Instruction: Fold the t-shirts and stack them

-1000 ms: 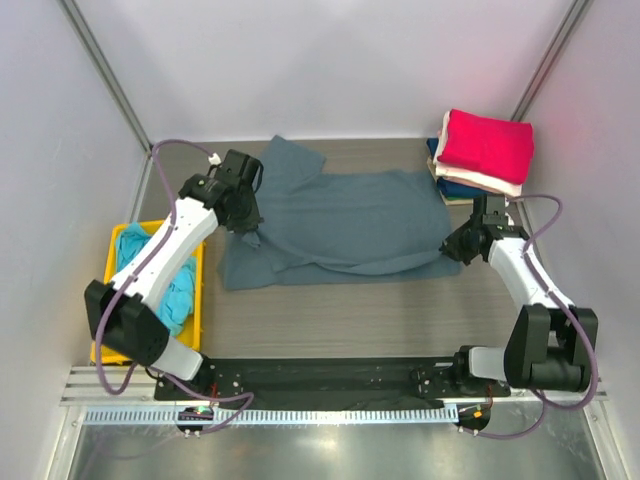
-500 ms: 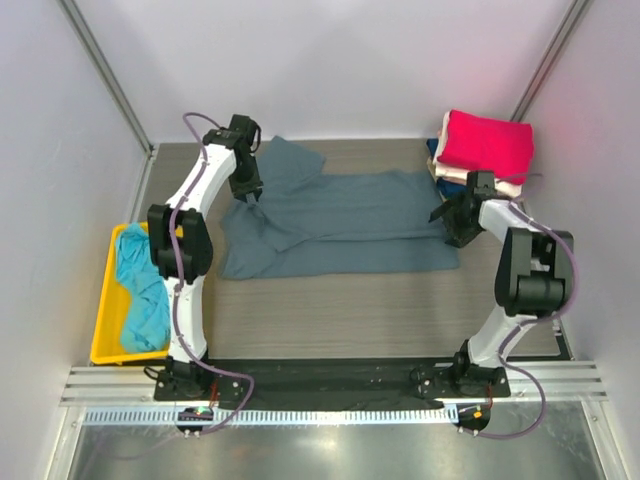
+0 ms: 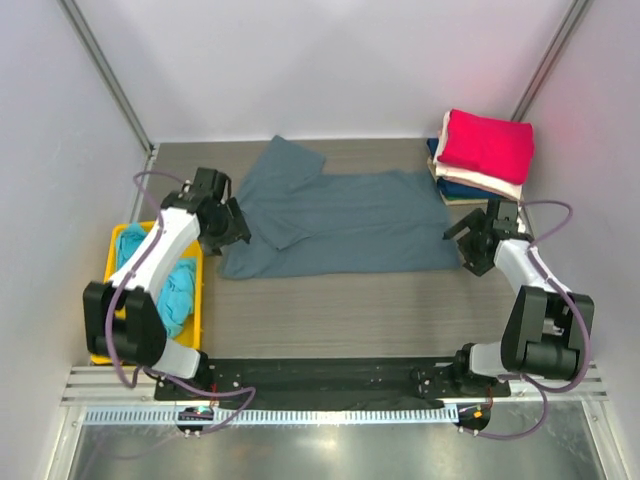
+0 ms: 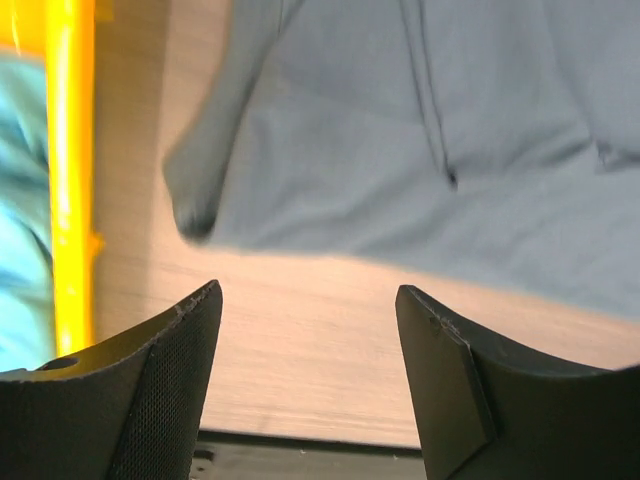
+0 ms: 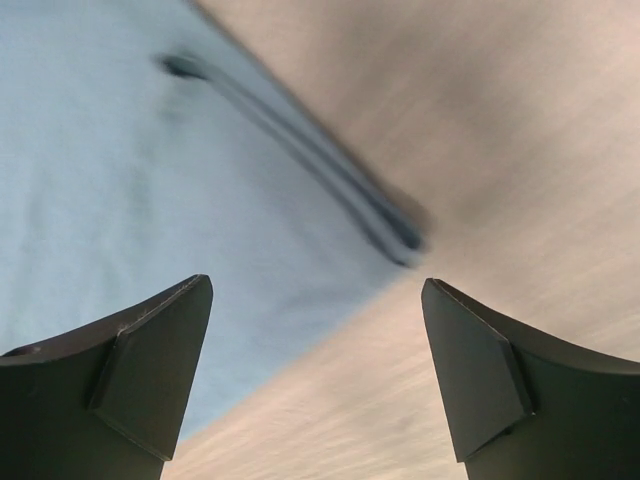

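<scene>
The slate grey-blue t-shirt (image 3: 350,222) lies flat across the middle of the table, folded lengthwise, with one sleeve reaching toward the back left. My left gripper (image 3: 231,228) hovers open at its left end and holds nothing; in its wrist view (image 4: 308,335) the t-shirt (image 4: 400,130) lies just beyond the fingers. My right gripper (image 3: 464,243) is open off the shirt's right end, and its wrist view (image 5: 318,335) shows the near corner of the t-shirt (image 5: 120,180). Crimson (image 3: 487,143), cream (image 3: 484,181) and navy (image 3: 455,189) folded t-shirts are stacked at the back right. A teal t-shirt (image 3: 176,290) sits in the bin.
The yellow plastic bin (image 3: 199,296) stands at the left edge beside my left arm, its rim (image 4: 70,170) close to the left fingers. Grey walls enclose the table on three sides. Bare wooden tabletop (image 3: 350,310) runs between the shirt and the arm bases.
Both grippers have opened and let go of the grey-blue t-shirt, then drawn back toward the near side and outward. The shirt now rests flat in its lengthwise fold.
</scene>
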`<state>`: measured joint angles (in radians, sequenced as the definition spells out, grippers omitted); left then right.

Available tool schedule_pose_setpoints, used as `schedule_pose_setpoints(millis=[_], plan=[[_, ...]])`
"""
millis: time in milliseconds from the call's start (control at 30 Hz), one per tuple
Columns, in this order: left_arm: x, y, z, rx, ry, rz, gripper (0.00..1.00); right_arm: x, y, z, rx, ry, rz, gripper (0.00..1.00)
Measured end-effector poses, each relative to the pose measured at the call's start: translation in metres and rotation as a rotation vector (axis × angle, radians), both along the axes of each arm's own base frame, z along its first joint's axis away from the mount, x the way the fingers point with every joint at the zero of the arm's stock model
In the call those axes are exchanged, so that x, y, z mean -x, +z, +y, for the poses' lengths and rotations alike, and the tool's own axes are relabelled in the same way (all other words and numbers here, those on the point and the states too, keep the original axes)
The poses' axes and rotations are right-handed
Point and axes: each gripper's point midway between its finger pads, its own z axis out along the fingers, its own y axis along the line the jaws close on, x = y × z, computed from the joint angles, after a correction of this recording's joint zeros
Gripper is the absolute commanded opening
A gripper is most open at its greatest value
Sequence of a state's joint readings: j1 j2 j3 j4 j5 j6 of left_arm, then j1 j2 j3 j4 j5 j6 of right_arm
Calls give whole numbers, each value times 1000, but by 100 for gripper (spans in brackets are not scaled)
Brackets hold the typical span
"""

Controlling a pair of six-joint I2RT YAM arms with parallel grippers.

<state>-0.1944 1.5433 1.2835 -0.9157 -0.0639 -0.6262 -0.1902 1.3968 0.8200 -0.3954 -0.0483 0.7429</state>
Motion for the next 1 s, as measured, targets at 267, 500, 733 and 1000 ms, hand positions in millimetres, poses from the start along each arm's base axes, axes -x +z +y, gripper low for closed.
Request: schedule_pose_setpoints(millis=[267, 500, 733, 1000], plan=[[57, -64, 1, 67, 111, 59, 71, 44, -38, 1, -24, -11, 83, 81], [53, -85, 3, 62, 153, 61, 77, 29, -39, 2, -36, 4, 37, 69], [41, -95, 9, 31, 207, 28, 75, 13, -44, 0, -36, 18, 7, 36], [29, -108, 25, -53, 272, 27, 22, 2, -50, 5, -67, 41, -16, 1]])
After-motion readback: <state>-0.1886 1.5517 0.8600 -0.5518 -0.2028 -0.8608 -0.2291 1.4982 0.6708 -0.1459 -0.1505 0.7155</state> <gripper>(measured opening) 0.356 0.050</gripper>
